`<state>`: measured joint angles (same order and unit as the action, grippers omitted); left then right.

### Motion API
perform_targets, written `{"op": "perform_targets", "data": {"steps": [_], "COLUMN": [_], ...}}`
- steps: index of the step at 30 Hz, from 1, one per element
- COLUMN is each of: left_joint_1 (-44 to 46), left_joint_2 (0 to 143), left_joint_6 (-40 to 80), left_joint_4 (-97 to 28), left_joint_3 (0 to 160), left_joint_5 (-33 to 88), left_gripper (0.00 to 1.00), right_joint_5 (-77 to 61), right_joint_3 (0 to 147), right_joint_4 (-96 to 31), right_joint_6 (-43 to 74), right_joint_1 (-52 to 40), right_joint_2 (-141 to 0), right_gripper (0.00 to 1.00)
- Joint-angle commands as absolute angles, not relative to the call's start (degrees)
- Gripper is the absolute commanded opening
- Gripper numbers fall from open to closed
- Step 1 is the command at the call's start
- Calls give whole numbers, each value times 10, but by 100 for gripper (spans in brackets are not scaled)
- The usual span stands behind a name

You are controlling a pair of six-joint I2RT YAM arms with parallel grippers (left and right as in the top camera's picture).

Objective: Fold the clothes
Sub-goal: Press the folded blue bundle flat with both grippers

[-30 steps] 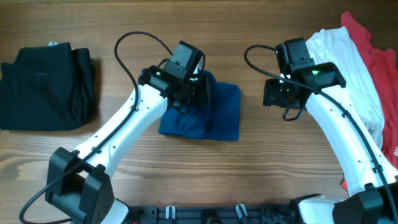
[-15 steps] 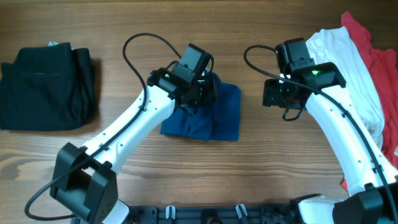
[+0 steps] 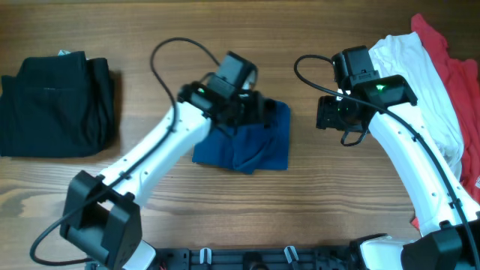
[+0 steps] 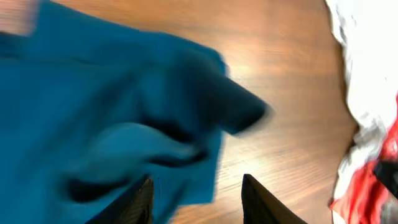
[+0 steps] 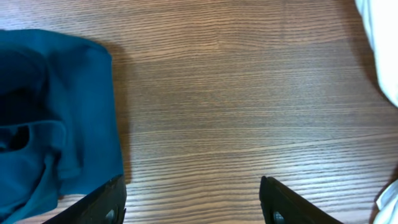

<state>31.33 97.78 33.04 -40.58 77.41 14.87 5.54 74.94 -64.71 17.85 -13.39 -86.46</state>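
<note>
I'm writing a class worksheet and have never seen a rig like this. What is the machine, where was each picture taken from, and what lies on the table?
Two robot arms work at a wooden table. One picture looks down from overhead; the other two come from cameras on the wrists, each showing its own fingers. The left gripper is open above a rumpled blue shirt; the right gripper is open over bare wood. A folded black garment lies on the left, white cloth and red cloth on the right. Nothing is held.

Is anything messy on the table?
Yes. The blue shirt in the middle is bunched and wrinkled, unlike the black garment folded flat at left. The white garment and red garment lie heaped at right.
</note>
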Motion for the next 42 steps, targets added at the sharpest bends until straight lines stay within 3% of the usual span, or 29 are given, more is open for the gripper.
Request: {"op": "perform_targets", "data": {"steps": [1, 8, 12, 24, 37, 39, 42], "left_joint_1": [239, 161, 155, 155, 155, 155, 155], "left_joint_2": [940, 957, 990, 1089, 1096, 1096, 1096], "left_joint_6": [300, 300, 300, 300, 300, 300, 300], "left_joint_4": [-422, -477, -505, -524, -524, -523, -523], "left_joint_3": [783, 778, 777, 777, 776, 776, 776], "left_joint_5": [140, 107, 54, 55, 57, 57, 57], "left_gripper": [46, 47, 49, 52, 56, 56, 56], "right_joint_5": [-39, -199, -200, -152, -87, -88, -86], "right_joint_3": [753, 751, 726, 671, 671, 671, 671], "right_joint_4": [-635, -600, -560, -408, -323, -316, -321], "right_joint_6": [111, 50, 49, 104, 213, 220, 237], "right_joint_1": [-133, -149, -197, -348, -368, -368, -368], "right_joint_2": [-868, -868, -869, -952, -1047, -1055, -1061], "right_gripper": [70, 67, 67, 65, 66, 61, 16]}}
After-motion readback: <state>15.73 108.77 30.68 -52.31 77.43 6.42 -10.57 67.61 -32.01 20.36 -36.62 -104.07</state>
